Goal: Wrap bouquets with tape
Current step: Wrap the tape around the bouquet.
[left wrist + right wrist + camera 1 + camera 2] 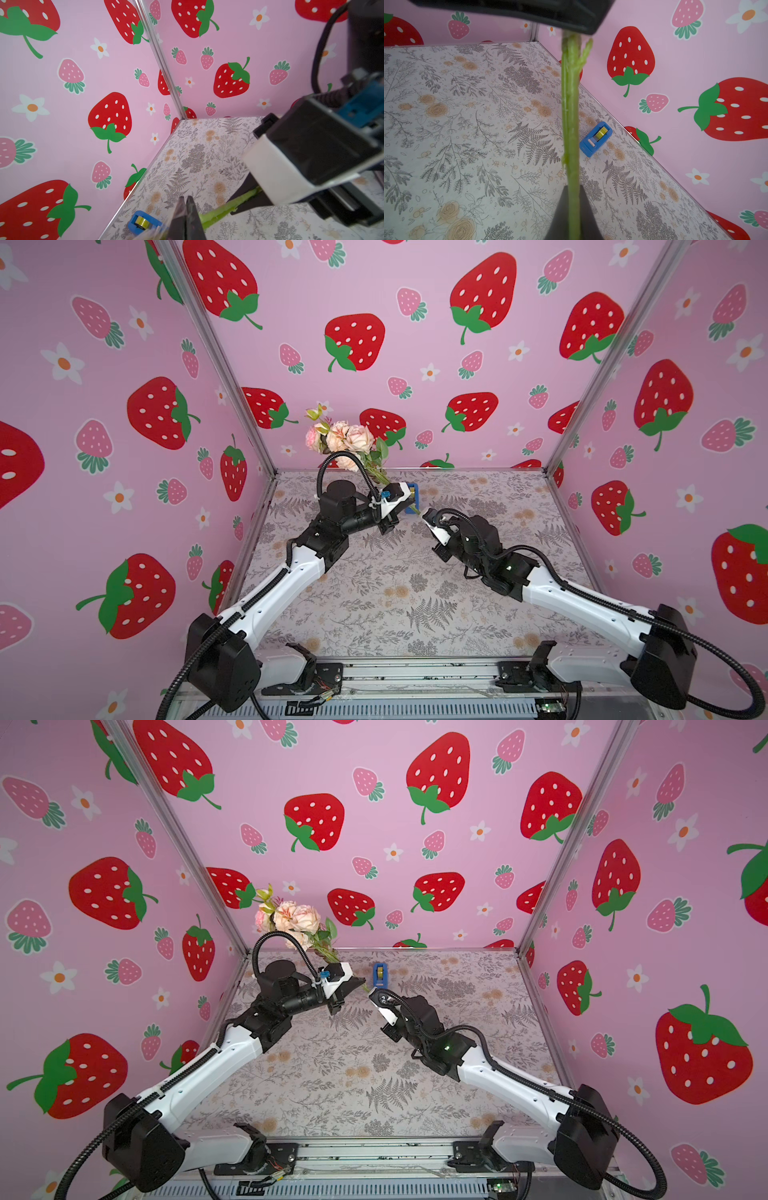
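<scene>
The bouquet (349,437) (297,917) of pink and cream roses hangs in the air at the back, blooms up and to the left. My left gripper (411,504) (360,982) (185,202) is shut on its green stems (228,205) just below the leaves. My right gripper (424,514) (372,994) (572,191) is shut on the stem (570,104) near its lower end, close to the left one. The tape, a yellowish roll in a blue dispenser (379,974) (596,138) (143,223), stands on the table behind both grippers, untouched. In a top view the dispenser (414,489) is partly hidden by my left gripper.
Pink strawberry-print walls (415,364) close in the left, back and right sides, with metal posts (232,377) at the corners. The table (374,593) has a grey-and-tan floral print. Both arm bases sit on the rail (415,672) at the front edge.
</scene>
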`<state>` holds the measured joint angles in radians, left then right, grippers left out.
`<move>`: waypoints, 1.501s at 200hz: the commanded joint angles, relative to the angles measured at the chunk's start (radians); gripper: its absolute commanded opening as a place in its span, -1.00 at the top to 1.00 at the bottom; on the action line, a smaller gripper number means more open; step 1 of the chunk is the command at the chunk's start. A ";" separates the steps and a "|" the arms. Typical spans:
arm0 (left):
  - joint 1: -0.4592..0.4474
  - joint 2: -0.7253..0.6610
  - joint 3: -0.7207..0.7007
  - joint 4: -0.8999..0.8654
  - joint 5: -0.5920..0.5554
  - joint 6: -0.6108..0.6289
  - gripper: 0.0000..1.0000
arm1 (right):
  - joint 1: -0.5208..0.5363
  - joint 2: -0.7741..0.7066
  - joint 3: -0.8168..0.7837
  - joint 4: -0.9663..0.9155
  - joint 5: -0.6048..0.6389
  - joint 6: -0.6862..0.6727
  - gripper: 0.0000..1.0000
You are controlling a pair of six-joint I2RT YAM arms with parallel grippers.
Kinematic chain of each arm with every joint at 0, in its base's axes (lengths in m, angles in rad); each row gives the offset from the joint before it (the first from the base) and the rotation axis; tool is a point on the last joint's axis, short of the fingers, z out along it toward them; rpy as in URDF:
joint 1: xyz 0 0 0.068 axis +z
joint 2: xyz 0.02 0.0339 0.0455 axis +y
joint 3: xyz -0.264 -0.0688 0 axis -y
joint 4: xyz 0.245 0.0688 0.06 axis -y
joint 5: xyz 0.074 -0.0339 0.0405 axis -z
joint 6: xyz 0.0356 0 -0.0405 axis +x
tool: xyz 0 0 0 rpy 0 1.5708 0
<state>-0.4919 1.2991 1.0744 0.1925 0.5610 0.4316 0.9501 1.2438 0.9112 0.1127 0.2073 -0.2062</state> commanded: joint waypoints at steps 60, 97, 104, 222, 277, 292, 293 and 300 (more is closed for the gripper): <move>-0.015 -0.069 0.070 0.060 -0.227 -0.292 -0.64 | 0.001 0.076 0.058 0.064 0.122 0.153 1.00; -0.015 -0.167 0.068 0.016 -0.260 -0.376 -0.78 | -0.028 0.097 0.087 0.053 0.098 0.187 1.00; -0.015 -0.186 0.068 0.004 -0.248 -0.409 -0.78 | -0.035 0.099 0.093 0.050 0.097 0.198 1.00; -0.017 -0.247 -0.146 -0.028 -0.620 -1.037 -0.34 | -0.024 0.088 0.076 0.133 0.057 0.202 1.00; -0.023 -0.084 -0.035 0.072 -0.614 -1.181 -0.27 | 0.009 0.095 0.049 0.183 0.132 0.179 1.00; -0.028 -0.064 -0.034 0.118 -0.597 -1.204 -0.27 | 0.010 0.101 0.047 0.189 0.140 0.178 1.00; -0.028 -0.063 -0.034 0.120 -0.596 -1.205 -0.27 | 0.010 0.101 0.047 0.190 0.141 0.178 1.00; -0.034 -0.059 -0.034 0.129 -0.604 -1.210 -0.27 | 0.012 0.104 0.047 0.192 0.145 0.176 1.00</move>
<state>-0.5125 1.2251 0.9993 0.2276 -0.0418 -0.6907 0.9554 1.3472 0.9619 0.2249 0.3054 -0.0257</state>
